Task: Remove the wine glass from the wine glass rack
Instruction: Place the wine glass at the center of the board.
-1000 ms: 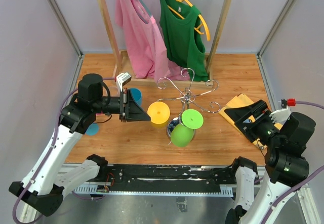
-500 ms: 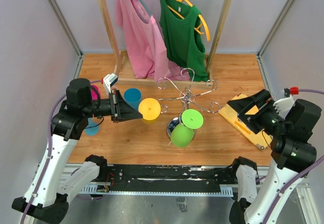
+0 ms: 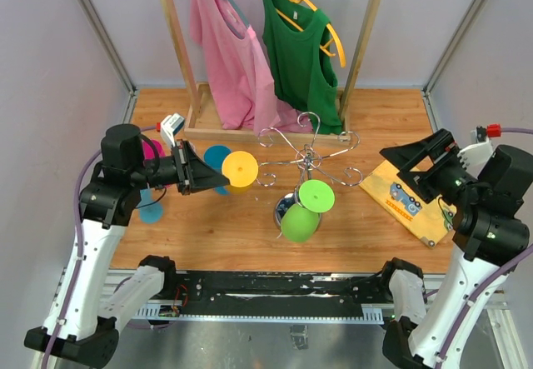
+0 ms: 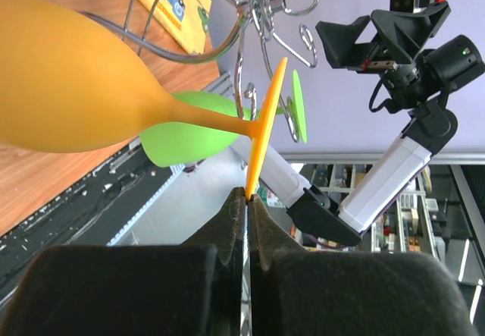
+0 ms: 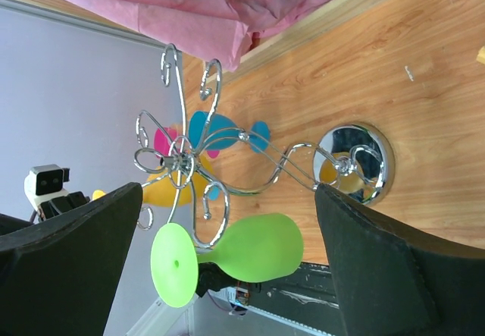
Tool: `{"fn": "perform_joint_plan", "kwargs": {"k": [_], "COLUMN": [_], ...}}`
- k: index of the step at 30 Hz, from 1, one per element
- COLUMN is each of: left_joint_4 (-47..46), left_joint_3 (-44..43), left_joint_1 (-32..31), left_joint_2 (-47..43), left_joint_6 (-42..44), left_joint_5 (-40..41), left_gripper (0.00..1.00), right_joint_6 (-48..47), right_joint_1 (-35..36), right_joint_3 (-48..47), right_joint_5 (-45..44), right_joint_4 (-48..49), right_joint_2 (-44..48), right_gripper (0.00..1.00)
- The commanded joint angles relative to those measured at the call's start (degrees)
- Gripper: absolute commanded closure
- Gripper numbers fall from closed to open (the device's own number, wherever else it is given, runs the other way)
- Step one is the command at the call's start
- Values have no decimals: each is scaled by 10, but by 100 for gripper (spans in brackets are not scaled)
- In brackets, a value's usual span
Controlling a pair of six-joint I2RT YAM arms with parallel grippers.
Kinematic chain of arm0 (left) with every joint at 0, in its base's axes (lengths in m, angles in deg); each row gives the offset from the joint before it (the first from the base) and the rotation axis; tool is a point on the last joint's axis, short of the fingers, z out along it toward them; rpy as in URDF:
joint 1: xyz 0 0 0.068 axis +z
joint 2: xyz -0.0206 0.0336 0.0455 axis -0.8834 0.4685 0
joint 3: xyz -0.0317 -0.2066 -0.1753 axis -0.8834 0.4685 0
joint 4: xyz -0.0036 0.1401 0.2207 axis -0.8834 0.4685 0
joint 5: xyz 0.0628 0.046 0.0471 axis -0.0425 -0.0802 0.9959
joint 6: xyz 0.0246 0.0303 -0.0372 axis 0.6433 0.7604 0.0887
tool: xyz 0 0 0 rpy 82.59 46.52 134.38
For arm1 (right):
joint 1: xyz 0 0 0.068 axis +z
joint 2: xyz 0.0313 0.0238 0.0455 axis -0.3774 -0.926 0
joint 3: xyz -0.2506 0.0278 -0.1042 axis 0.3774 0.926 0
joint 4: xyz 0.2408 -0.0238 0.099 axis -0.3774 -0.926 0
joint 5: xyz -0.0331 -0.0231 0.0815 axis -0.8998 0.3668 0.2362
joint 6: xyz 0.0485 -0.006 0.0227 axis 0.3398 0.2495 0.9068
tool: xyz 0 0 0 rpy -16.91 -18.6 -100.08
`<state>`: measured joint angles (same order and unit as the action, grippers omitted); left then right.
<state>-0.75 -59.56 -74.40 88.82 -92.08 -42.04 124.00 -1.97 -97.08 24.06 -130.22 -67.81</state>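
Nearest, low in the middle of the top view, a green glass [image 3: 298, 221] hangs bowl-down from the chrome wine glass rack [image 3: 309, 162]. Hung that way it can hold nothing.

Left of centre, the left gripper [image 4: 246, 196] has its fingers pinched tight on the thin rim of the yellow wine glass [image 4: 76, 93]'s foot. The glass hangs bowl-down in the air, so I'd judge it dry too. From the wrist view the foot sits right by a wire scroll, and I can't be sure it is fully free.

To do this well, I'd draw it straight out to the left. The grip must stay firm, since the heavy bowl levers on that small pinch.

At right, the right gripper [image 3: 404, 167] hangs with its jaws spread wide, holding nothing.

Further back stand a blue glass [image 3: 218, 154] and a pink glass [image 3: 152, 148].
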Motion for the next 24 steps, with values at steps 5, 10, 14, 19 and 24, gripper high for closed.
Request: {"fn": "perform_joint_plan", "kwargs": {"k": [5, 10, 14, 19, 24], "left_joint_4": [14, 15, 23, 17, -13], "left_joint_3": [-56, -87, -120, -195, -250], "left_joint_1": [40, 61, 95, 111, 113], "left_joint_2": [15, 47, 89, 132, 164], "left_joint_6": [40, 79, 110, 121, 90], "left_joint_5": [11, 24, 13, 3, -18], "left_gripper": [100, 100, 100, 100, 100], "right_joint_6": [41, 88, 97, 86, 91], "right_joint_1": [5, 27, 132, 280, 377], "right_joint_3": [-63, -90, -143, -239, -284], "right_joint_5": [48, 55, -12, -96, -126], "right_joint_4": [96, 183, 225, 250, 312], "right_joint_2": [-54, -104, -168, -272, -332], "right_gripper": [2, 1, 1, 1, 1]}}
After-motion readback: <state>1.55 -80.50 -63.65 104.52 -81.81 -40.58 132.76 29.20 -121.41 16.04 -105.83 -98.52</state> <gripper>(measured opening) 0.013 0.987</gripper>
